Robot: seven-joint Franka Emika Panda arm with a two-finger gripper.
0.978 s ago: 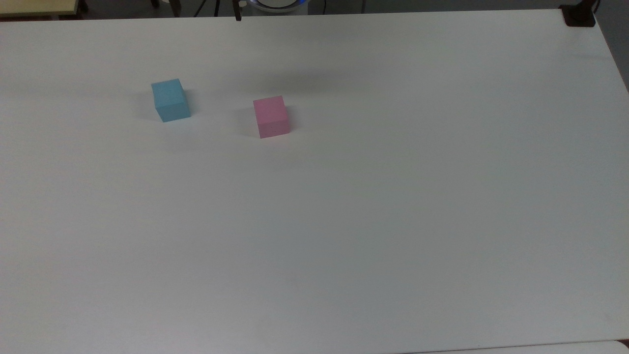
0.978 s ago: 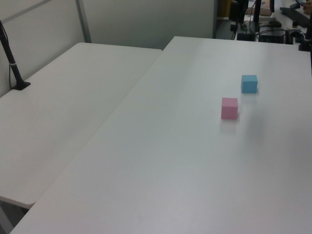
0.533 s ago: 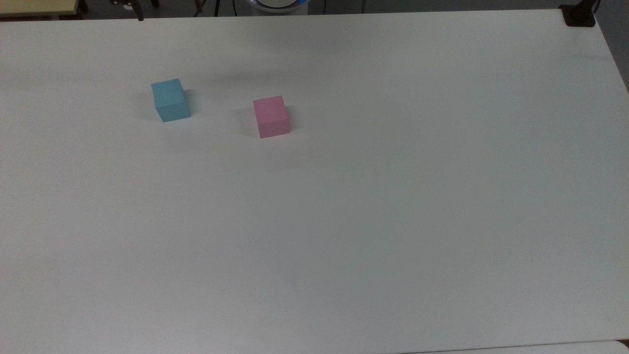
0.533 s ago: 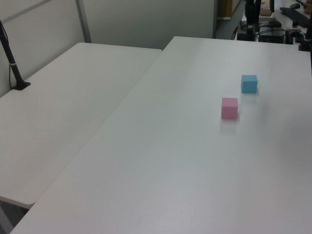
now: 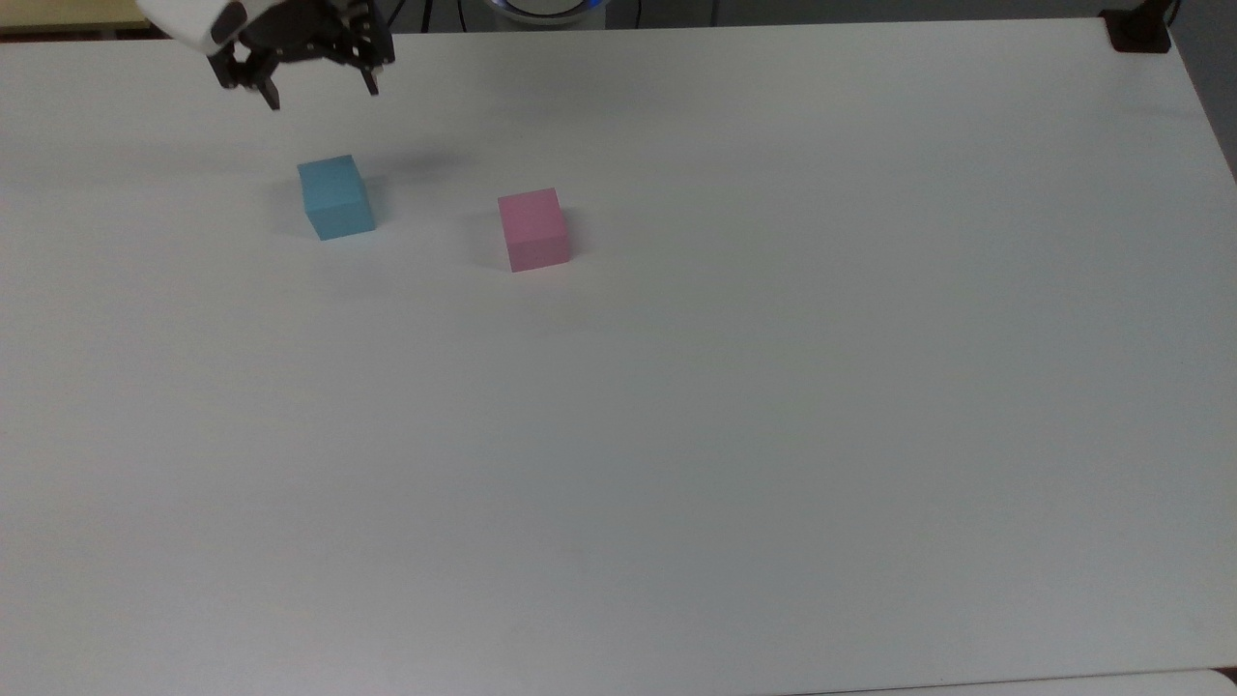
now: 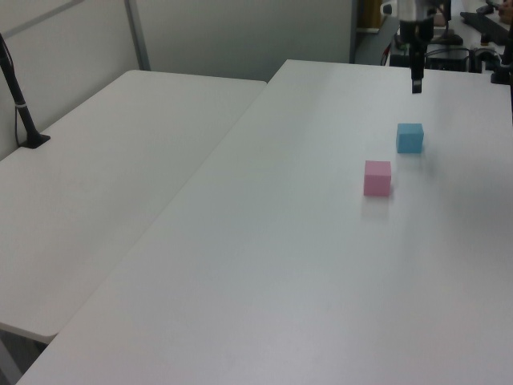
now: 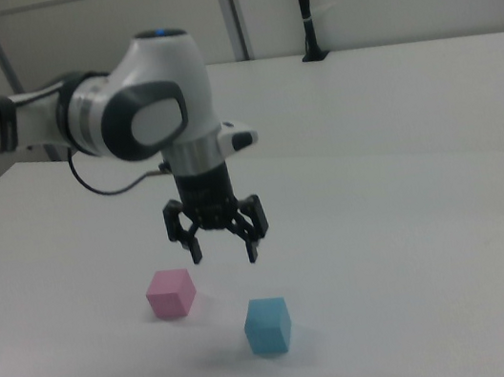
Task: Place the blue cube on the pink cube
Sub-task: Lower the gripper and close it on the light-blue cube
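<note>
- The white surface carries two small cubes, both resting flat and well apart from each other.
- In the right view, the blue cube sits nearest the camera, with the pink cube a little farther back toward the right view's left.
- In the top view, the pink cube lies toward the top view's right of the blue cube; in the left view, the pink cube is nearer and the blue cube beyond it.
- The gripper hangs in the air above and behind the blue cube, touching neither cube. Its jaws stand spread apart and hold nothing.
- In the top view the gripper shows near the far edge of the surface, beyond the blue cube.
- Behind, the right view shows the white arm reaching in from the right view's left.
- A second white table stands farther back.
</note>
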